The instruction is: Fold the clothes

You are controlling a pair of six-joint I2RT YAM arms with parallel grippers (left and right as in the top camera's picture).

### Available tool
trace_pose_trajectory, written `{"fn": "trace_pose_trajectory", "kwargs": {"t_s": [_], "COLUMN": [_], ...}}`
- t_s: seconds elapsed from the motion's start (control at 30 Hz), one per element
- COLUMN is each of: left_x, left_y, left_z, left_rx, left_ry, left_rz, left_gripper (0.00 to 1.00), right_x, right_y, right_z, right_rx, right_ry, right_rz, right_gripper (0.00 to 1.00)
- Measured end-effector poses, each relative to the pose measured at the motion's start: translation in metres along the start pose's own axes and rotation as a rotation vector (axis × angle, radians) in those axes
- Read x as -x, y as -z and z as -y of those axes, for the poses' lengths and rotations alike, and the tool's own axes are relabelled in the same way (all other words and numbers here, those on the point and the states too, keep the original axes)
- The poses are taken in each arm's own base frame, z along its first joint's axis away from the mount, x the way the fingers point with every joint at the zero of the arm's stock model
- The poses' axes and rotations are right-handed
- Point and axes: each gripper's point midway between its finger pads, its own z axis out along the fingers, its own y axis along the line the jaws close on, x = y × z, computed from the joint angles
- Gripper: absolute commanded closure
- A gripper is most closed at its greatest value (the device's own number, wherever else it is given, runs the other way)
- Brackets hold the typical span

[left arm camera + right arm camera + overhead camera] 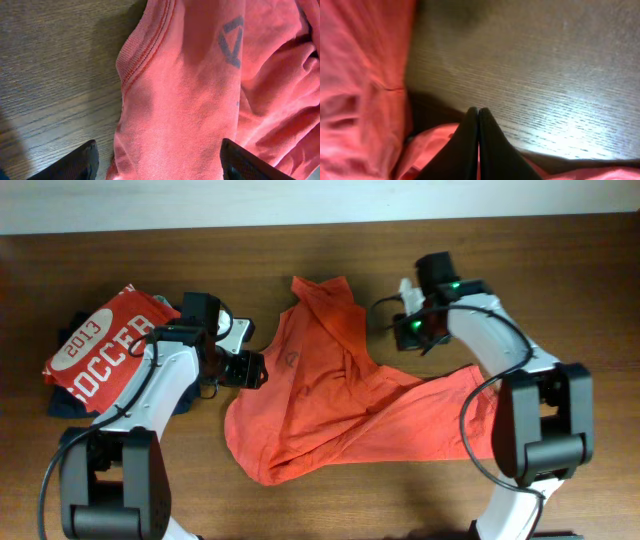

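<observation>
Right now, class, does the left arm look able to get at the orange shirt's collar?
Probably yes. The left gripper hangs open right over the shirt. The ribbed collar lies just ahead of its fingers, and nothing sits between them.

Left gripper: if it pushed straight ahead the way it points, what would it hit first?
Probably the orange-red T-shirt: the left gripper, fingers open, points straight at its fabric. How close is unclear.
</observation>
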Motion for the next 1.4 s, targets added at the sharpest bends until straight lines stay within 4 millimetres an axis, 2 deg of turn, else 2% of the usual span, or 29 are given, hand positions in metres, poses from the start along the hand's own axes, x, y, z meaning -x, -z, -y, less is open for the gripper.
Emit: {"fn": "trace_pose_trajectory", "kwargs": {"t_s": [0.03,0.13,0.17,0.3,0.43,0.57,0.67,0.83,0.97,1.03,1.07,1.27,1.4], "left_x": [0.000,0.000,0.000,0.001,0.001,0.001,0.001,0.001,0.002,0.002,0.002,0.002,0.002], "left_y": [0.000,0.000,0.000,0.000,0.000,0.000,0.000,0.000,0.000,0.000,0.000,0.000,0.000], "left_z": [0.000,0.000,0.000,0.000,0.000,0.000,0.000,0.000,0.000,0.000,0.000,0.000,0.000], "left_rx": [0.000,0.000,0.000,0.000,0.000,0.000,0.000,0.000,0.001,0.000,0.001,0.000,0.000], "left_ry": [0.000,0.000,-0.001,-0.001,-0.001,-0.001,-0.001,-0.002,-0.002,-0.002,-0.002,-0.002,-0.002], "left_rz": [-0.001,0.000,0.002,0.004,0.004,0.004,0.004,0.005,0.007,0.007,0.007,0.007,0.007], "left_gripper": [0.23,0.23,0.23,0.23,0.23,0.23,0.23,0.22,0.22,0.22,0.22,0.22,0.22], "right_x": [0.005,0.024,0.034,0.065,0.074,0.071,0.064,0.059,0.057,0.056,0.054,0.053,0.052], "right_y": [0.004,0.013,0.016,0.020,0.007,-0.020,-0.044,-0.068,-0.072,-0.075,-0.076,-0.078,-0.073], "right_z": [-0.002,-0.017,-0.029,-0.059,-0.064,-0.054,-0.048,-0.047,-0.058,-0.062,-0.064,-0.064,-0.051], "right_rx": [0.056,0.191,0.248,0.294,0.273,0.256,0.249,0.252,0.262,0.266,0.267,0.267,0.237], "right_ry": [0.004,0.039,0.078,0.160,0.121,0.055,0.010,-0.013,-0.006,-0.003,-0.011,-0.018,-0.048], "right_rz": [0.017,0.092,0.136,0.271,0.291,0.252,0.206,0.177,0.172,0.167,0.160,0.155,0.140], "right_gripper": [0.64,0.39,0.37,0.37,0.37,0.38,0.40,0.52,0.72,0.89,0.94,0.96,0.96]}}
